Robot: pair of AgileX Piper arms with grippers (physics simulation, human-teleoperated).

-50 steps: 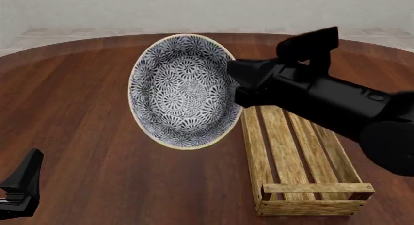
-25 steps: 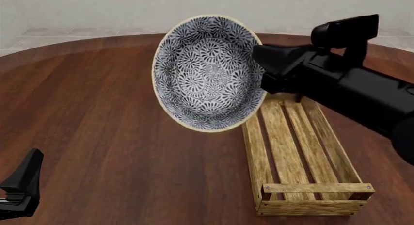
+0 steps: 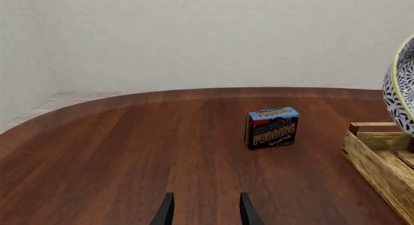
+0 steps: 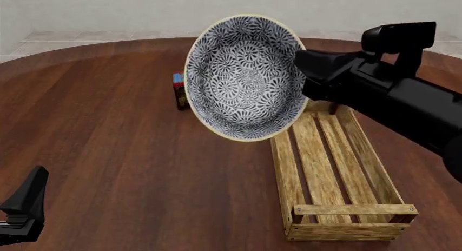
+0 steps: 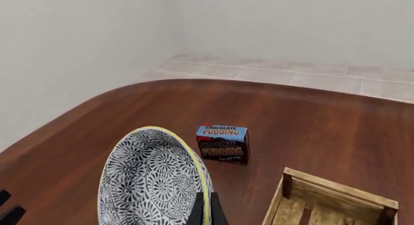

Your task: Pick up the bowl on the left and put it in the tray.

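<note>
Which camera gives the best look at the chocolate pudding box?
The left wrist view: the chocolate pudding box stands unobstructed, its label readable. The right wrist view also shows it whole, beyond the bowl. In the front view the bowl hides all but one edge.

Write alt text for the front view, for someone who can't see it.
The right gripper holds a blue-patterned bowl by its rim, tipped on edge in the air beside the far end of a long wooden tray. A small pudding box peeks out behind the bowl, and the left gripper sits idle at the near left.
</note>
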